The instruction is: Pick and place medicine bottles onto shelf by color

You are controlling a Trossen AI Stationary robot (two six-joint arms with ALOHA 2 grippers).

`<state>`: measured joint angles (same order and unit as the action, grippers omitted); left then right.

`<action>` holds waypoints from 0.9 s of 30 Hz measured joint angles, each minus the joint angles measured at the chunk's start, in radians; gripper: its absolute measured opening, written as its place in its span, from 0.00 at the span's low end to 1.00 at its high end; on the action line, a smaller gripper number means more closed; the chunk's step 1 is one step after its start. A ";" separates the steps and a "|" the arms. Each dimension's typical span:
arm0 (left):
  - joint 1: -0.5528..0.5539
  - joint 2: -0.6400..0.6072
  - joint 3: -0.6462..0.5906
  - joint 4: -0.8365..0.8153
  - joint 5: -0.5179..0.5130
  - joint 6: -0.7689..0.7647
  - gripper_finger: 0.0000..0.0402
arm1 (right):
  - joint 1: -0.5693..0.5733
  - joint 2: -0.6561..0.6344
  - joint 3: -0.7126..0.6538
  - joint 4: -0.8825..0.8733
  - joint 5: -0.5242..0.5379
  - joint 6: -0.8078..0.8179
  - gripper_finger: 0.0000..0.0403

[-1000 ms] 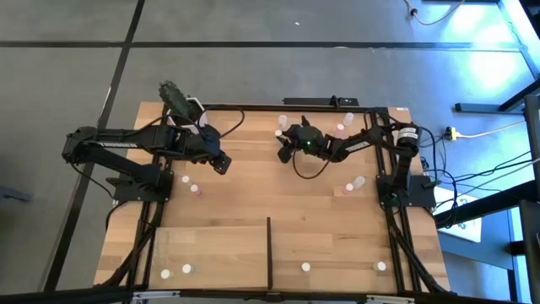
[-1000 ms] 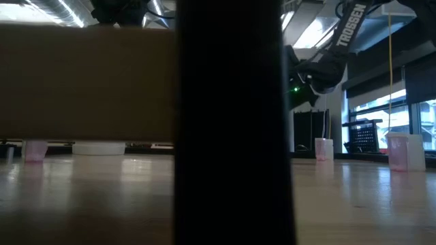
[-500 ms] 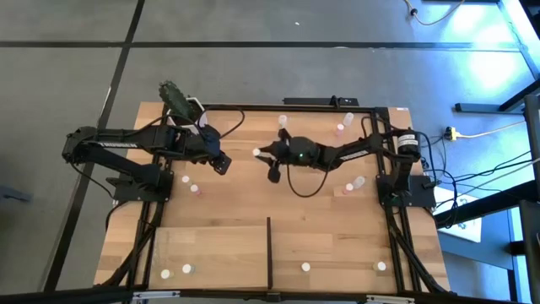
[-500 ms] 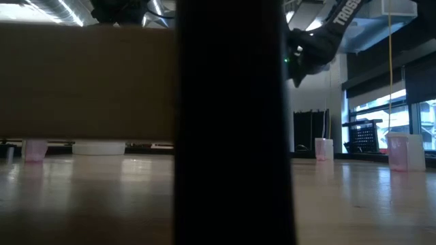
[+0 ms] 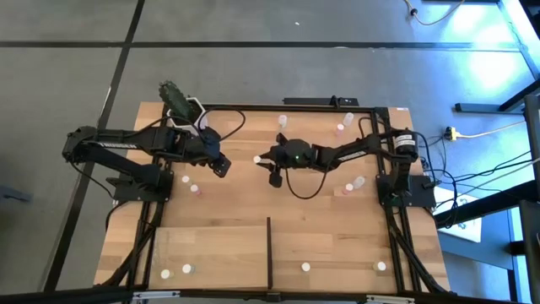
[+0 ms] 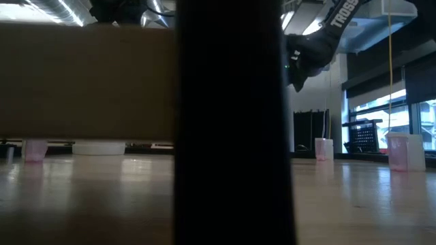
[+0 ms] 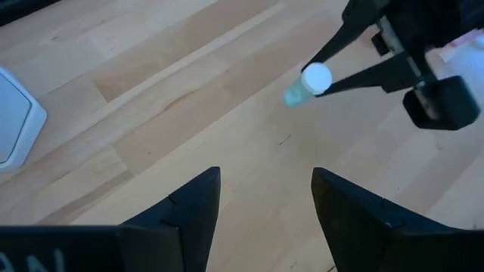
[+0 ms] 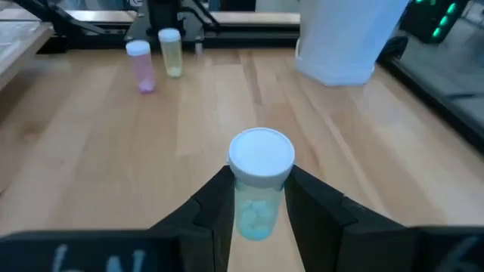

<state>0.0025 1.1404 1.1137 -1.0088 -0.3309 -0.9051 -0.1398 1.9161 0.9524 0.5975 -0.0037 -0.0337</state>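
My right gripper (image 5: 263,160) is shut on a pale green medicine bottle (image 8: 257,215) with a white cap, above the middle of the table. The bottle also shows in the left wrist view (image 7: 306,83). My left gripper (image 5: 222,165) hangs open and empty just to the left of it, its fingers apart (image 7: 265,181). The light-wood shelf (image 5: 211,245) with its black divider (image 5: 269,249) lies at the near edge, with several bottles standing on it, such as one at its left (image 5: 186,268) and one right of the divider (image 5: 305,267). My right gripper pinches the bottle's body just below the white cap (image 8: 253,198) between its two fingers (image 8: 215,200). The fingers come about level from the table's right. The bottle stands upright in the hold, cap up, lifted clear of the table.
Loose bottles stand on the table: two at the left (image 5: 191,184), two at the right (image 5: 353,186), several at the far edge (image 5: 344,123). The white cactus pot (image 5: 192,108) stands at the far left. In the low view the divider (image 6: 231,122) blocks the middle.
My right gripper has gone from the far edge toward the table's left and a little nearer, rising, with the bottle between its fingers. It now hangs close to my left gripper.
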 joint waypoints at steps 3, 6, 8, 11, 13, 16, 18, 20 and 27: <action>0.000 0.000 0.000 0.000 0.000 0.000 0.50 | 0.006 0.028 0.000 0.025 -0.027 0.023 0.28; 0.000 0.000 0.000 0.000 0.000 0.000 0.50 | 0.015 0.039 0.000 0.055 -0.043 0.027 0.28; 0.000 0.000 0.000 0.000 0.000 0.000 0.50 | 0.022 0.041 0.000 0.055 -0.046 0.026 0.28; 0.000 0.000 0.000 0.000 0.000 0.001 0.50 | 0.028 0.041 0.000 0.057 -0.063 0.025 0.28; 0.000 0.000 0.000 0.000 0.000 0.001 0.50 | 0.028 0.043 0.000 0.057 -0.078 0.029 0.28; 0.000 0.000 0.000 0.000 0.000 0.001 0.50 | 0.028 0.056 -0.001 0.058 -0.080 0.026 0.28; 0.000 0.000 0.000 0.000 0.000 0.001 0.50 | 0.028 0.073 -0.001 0.081 -0.082 0.024 0.28; 0.000 0.000 0.000 -0.001 0.000 0.001 0.50 | 0.028 0.084 -0.002 0.083 -0.098 0.029 0.28; 0.001 0.000 0.000 0.000 0.000 0.001 0.50 | 0.028 0.111 -0.001 0.090 -0.129 0.004 0.28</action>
<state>0.0032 1.1404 1.1139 -1.0088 -0.3309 -0.9043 -0.1120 2.0274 0.9512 0.6880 -0.1322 -0.0296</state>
